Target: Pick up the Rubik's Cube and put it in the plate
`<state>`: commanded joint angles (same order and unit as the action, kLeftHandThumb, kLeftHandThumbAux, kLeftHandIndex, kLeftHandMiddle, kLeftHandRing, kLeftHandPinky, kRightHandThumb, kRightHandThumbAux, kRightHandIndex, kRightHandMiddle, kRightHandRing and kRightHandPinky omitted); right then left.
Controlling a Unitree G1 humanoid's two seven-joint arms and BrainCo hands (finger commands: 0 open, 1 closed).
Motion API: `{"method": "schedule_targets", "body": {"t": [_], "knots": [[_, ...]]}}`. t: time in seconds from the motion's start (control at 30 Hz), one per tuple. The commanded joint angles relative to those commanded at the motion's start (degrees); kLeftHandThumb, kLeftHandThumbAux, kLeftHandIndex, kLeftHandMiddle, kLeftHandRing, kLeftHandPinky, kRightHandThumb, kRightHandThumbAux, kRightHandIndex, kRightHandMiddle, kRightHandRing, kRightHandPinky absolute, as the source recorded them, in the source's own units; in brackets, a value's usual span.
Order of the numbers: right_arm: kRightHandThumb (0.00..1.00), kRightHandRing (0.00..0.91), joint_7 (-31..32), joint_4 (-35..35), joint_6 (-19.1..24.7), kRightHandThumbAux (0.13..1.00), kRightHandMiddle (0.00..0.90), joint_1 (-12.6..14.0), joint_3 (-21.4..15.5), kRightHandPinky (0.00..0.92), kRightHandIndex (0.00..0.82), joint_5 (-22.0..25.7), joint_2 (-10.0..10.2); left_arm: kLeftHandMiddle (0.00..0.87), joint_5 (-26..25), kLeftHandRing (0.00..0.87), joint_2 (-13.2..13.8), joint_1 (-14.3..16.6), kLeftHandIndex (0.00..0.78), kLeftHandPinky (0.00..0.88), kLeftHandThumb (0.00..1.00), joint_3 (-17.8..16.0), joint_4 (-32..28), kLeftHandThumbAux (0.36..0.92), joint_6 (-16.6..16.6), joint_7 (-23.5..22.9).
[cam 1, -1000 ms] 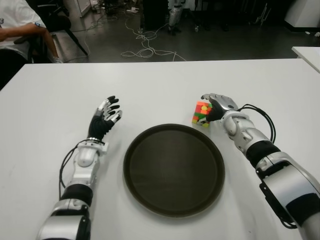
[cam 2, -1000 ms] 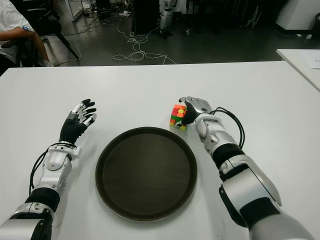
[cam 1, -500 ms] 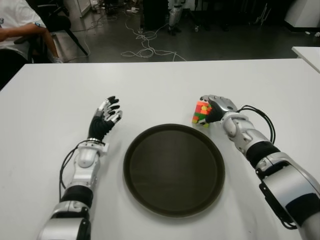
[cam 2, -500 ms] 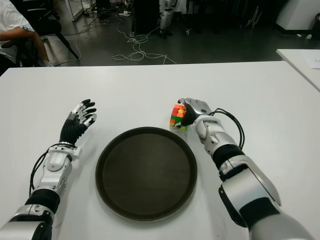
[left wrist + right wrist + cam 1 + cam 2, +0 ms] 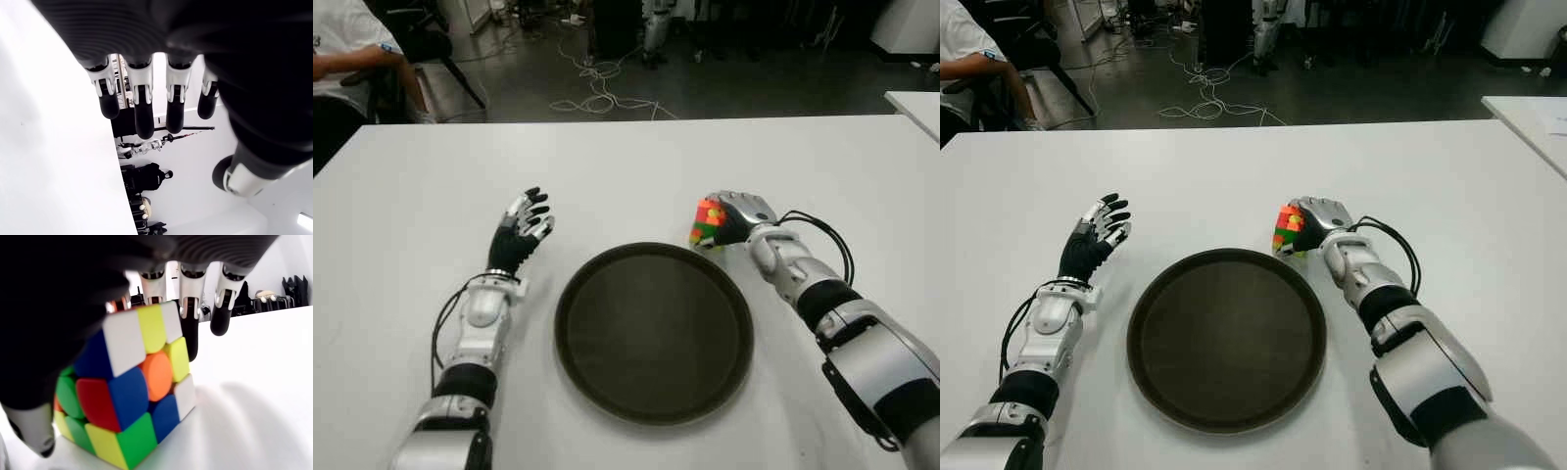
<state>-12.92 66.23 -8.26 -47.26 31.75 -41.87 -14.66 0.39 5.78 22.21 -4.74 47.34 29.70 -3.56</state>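
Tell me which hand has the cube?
The right hand, beside the plate on its right. Its fingers wrap the cube. The left hand, on the plate's other side, is spread and holds nothing.

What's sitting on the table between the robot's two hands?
The dark round plate, empty. In the eye views it lies between the open left hand and the right hand, which grips the Rubik's Cube just beyond the plate's far right rim.

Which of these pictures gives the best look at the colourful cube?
The right wrist view: the Rubik's Cube fills the picture, its coloured stickers plain, with the right hand closed around it. Both eye views show it small, half hidden by that hand beside the plate. The left wrist view shows the left hand but no cube.
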Motion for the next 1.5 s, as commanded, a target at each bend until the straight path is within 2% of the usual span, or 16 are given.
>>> {"method": "schedule_targets", "body": {"t": [0.1,0.13,0.17,0.23,0.33,0.53,0.97,1.1,1.3,1.5], "knots": [[0.173,0.489,0.86,-0.73,0.29,0.660,0.474,-0.01,0.69,0.471,0.403,-0.59,-0.39,0.187,0.08,0.170,-0.14,-0.21,0.138,0.143,0.053,0.09,-0.64,0.668,-0.27,0.27],[0.355,0.507,0.98,-0.76,0.38,0.682,0.500,-0.01,0.81,0.486,0.411,-0.71,-0.43,0.188,0.09,0.171,-0.18,-0.28,0.139,0.144,0.055,0.10,-0.86,0.669,-0.36,0.31],[0.473,0.518,1.04,-0.78,0.43,0.697,0.516,-0.01,0.87,0.496,0.416,-0.77,-0.45,0.189,0.10,0.171,-0.19,-0.34,0.140,0.145,0.056,0.12,-1.02,0.670,-0.44,0.35],[0.577,0.535,1.32,-1.21,0.65,0.709,0.542,0.02,1.17,0.511,0.422,-1.11,-0.66,0.188,0.17,0.169,-0.27,-0.53,0.139,0.139,0.059,0.19,-1.58,0.673,-0.68,0.49],[0.652,0.559,1.45,-1.58,0.88,0.717,0.576,0.05,1.54,0.525,0.427,-1.35,-0.85,0.182,0.37,0.159,-0.30,-0.71,0.134,0.117,0.057,0.25,-2.09,0.672,-1.01,0.68],[0.688,0.594,1.06,-2.74,1.30,0.720,0.623,0.30,2.01,0.551,0.432,-1.45,-1.34,0.185,1.15,0.165,0.05,-1.05,0.135,0.127,0.063,0.36,-2.44,0.680,-1.30,0.96],[0.692,0.610,1.76,-4.91,1.53,0.724,0.627,0.81,1.63,0.564,0.431,-0.86,-2.27,0.187,0.02,0.168,-0.36,-1.88,0.125,0.137,0.084,0.01,-4.51,0.713,-3.55,-0.05],[0.691,0.611,1.77,-5.12,1.52,0.724,0.623,0.89,1.69,0.563,0.431,-0.89,-2.36,0.185,0.13,0.164,-0.30,-1.85,0.123,0.123,0.077,0.02,-4.48,0.700,-3.64,-0.04],[0.690,0.608,2.11,-5.62,1.49,0.724,0.620,0.90,1.67,0.555,0.431,-0.85,-2.60,0.187,0.61,0.178,-0.17,-1.99,0.136,0.161,0.076,0.16,-4.64,0.671,-3.14,0.23],[0.688,0.604,3.01,-6.17,1.91,0.726,0.614,0.76,1.67,0.550,0.429,-0.93,-2.88,0.178,0.53,0.167,0.01,-2.11,0.115,0.134,0.071,0.22,-4.87,0.662,-3.33,-0.23]]}}
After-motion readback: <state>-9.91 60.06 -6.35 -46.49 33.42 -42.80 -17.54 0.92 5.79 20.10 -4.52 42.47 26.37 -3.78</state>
